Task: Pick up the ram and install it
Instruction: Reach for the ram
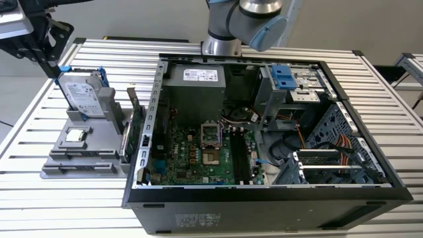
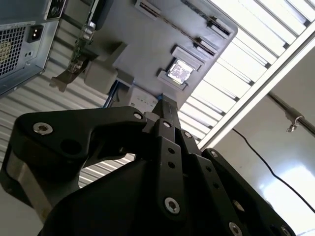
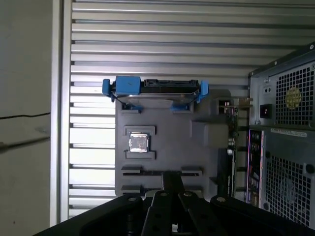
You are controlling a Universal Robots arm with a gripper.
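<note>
Slatted metal table (image 1: 383,79); arm (image 1: 254,22) poised above grey parts holder (image 1: 82,161) at exterior view's left, jaws pressed together, nothing held

The table (image 1: 119,54) is built from ribbed, silvery metal profiles with a brushed sheen. The computer case (image 1: 264,218) is coated outside in matt black paint, while bare grey sheet metal is seen inside it. A green, lacquered finish is shown by the circuit board (image 1: 188,158). The holder (image 1: 86,166) is moulded in matt grey plastic. The hard drive (image 1: 84,99) is cased in dull silver metal and framed by smooth blue plastic clips (image 3: 127,84). A polished, mirror-like metal lid is seen on the processor chip (image 3: 138,142). The gripper (image 2: 165,110) is finished in matt black, studded with bright steel screws. The arm (image 1: 228,20) is clad in smooth grey metal and capped in pale blue plastic.
</note>
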